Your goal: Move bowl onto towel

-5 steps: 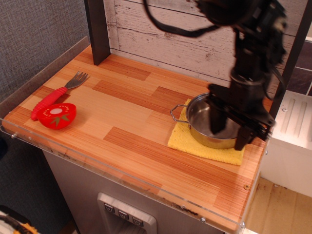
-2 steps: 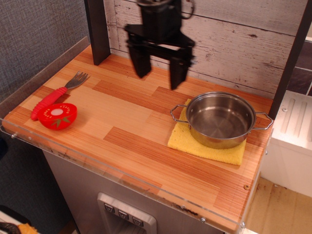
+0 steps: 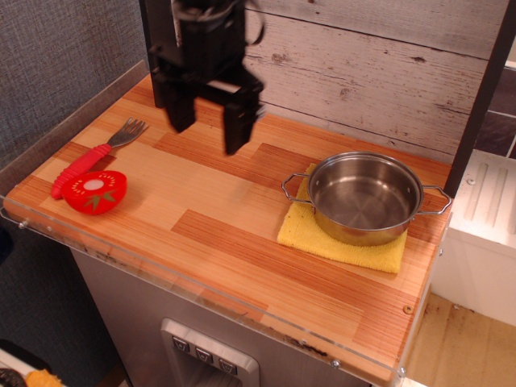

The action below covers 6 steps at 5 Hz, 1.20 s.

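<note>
The bowl (image 3: 364,198) is a shiny steel pot with two wire loop handles. It stands upright on the yellow towel (image 3: 332,243) at the right of the wooden table. My gripper (image 3: 208,134) hangs above the back left-middle of the table, well to the left of the bowl. Its two black fingers are spread apart and hold nothing.
A red tomato half (image 3: 95,192) and a red-handled fork (image 3: 90,158) lie at the left. A dark post (image 3: 161,56) stands at the back left, a white plank wall (image 3: 371,72) runs behind. The table edge (image 3: 242,310) has a clear lip.
My gripper has left the bowl and swung up and to the left across the table, from over the pot to the back left. The bowl stays on the towel.
</note>
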Each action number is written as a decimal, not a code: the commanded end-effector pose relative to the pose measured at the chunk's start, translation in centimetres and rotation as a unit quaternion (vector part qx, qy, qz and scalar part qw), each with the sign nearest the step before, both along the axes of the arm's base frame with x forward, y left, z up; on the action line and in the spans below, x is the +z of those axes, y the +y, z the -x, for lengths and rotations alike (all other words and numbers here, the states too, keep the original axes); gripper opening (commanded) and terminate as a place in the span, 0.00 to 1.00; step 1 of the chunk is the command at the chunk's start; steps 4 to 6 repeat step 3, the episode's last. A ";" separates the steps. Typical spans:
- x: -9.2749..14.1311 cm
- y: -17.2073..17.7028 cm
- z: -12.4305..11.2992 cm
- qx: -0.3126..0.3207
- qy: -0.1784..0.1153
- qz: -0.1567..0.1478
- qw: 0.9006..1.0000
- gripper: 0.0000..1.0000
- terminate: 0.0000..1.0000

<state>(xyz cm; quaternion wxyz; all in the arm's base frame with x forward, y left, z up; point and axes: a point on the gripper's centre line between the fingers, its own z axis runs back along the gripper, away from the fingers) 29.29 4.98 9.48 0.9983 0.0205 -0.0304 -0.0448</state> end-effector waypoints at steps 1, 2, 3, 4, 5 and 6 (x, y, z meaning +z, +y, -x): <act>0.7 1.2 1.2 -0.015 -0.015 0.029 0.999 1.00 0.00; 0.7 1.2 1.2 -0.015 -0.015 0.029 0.999 1.00 0.00; 0.7 1.2 1.2 -0.015 -0.015 0.029 0.999 1.00 1.00; 0.7 1.2 1.2 -0.015 -0.015 0.029 0.999 1.00 1.00; 0.7 1.2 1.2 -0.015 -0.015 0.029 0.999 1.00 1.00; 0.7 1.2 1.2 -0.015 -0.015 0.029 0.999 1.00 1.00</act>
